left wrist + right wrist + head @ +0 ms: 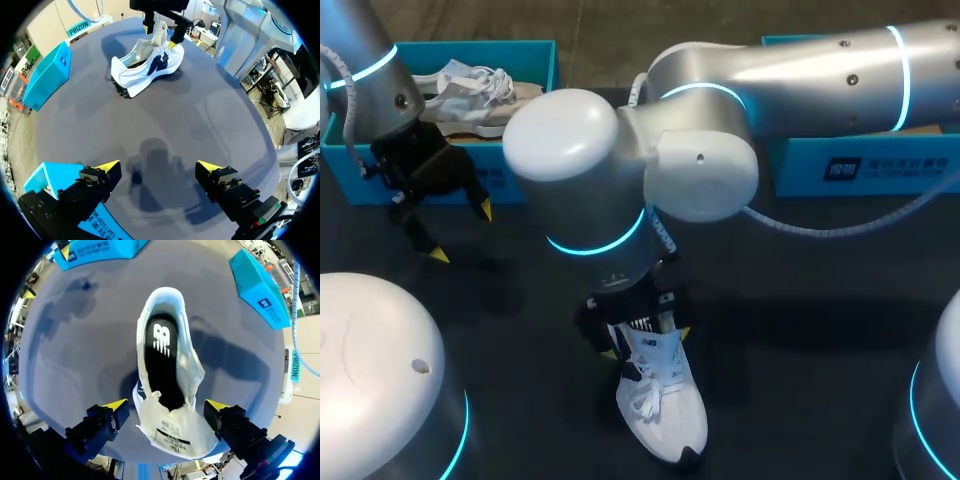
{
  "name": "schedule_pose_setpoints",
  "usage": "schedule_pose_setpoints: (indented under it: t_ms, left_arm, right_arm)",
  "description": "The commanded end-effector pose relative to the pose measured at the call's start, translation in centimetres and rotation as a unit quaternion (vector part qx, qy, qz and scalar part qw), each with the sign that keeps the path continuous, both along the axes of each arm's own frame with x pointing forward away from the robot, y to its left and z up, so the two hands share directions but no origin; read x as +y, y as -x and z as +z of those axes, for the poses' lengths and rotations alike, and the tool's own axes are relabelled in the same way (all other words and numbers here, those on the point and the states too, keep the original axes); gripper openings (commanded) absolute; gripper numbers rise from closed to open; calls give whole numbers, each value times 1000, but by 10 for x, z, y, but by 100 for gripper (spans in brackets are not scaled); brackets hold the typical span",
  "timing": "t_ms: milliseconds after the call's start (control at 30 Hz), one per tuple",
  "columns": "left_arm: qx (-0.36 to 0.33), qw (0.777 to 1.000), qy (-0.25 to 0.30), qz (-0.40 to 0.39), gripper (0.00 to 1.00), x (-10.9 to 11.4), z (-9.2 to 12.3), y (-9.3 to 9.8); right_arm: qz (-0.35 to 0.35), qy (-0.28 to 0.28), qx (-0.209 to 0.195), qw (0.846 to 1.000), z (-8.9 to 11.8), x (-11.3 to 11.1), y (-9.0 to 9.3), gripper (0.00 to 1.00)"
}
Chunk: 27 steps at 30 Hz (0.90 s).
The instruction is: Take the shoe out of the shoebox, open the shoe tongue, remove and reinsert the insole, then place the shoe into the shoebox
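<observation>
The white sneaker (660, 405) stands on the surface (800, 320) right under my right claw (166, 404). Its long axis runs straight ahead of that claw, heel farthest. The tongue (172, 432) lies folded back between my spread fingers, which flank it and seem not to pinch it. The insole (159, 355) lies exposed just ahead, with nothing blocking it. My left claw (158, 164) hangs open well apart, beside the blue shoebox (350, 170) holding a second sneaker (470, 85).

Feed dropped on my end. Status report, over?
Left tool open, by shoebox. Right tool open over shoe, straddling tongue. Insole in. Nothing in the way.
</observation>
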<state>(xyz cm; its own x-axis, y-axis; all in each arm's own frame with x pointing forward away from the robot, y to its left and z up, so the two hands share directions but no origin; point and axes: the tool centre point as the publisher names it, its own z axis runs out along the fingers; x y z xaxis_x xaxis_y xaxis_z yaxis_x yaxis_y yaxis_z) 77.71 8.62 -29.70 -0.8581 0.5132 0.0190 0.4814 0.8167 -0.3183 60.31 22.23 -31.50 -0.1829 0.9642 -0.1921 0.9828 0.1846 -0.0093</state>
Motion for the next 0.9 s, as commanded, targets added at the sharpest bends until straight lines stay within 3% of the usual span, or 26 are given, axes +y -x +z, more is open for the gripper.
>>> schedule_pose_setpoints:
  t_ms: [33,400,800,833,867,900]
  left_arm:
    - [-1,1000,0,0,100,1,-1,1]
    - [-1,1000,0,0,100,1,-1,1]
    - [-1,1000,0,0,100,1,-1,1]
    - [-1,1000,0,0,100,1,-1,1]
    - [-1,1000,0,0,100,1,-1,1]
    - [-1,1000,0,0,100,1,-1,1]
  right_arm:
    - [-101,8,-38,994,9,5,11,100]
    - [-136,33,-59,988,37,-17,23,100]
    - [-155,17,-34,987,32,-8,62,100]
    - [-157,18,-31,987,31,-8,63,98]
    - [-158,10,-31,987,30,-8,66,87]
    - [-159,10,-31,987,29,-7,68,84]
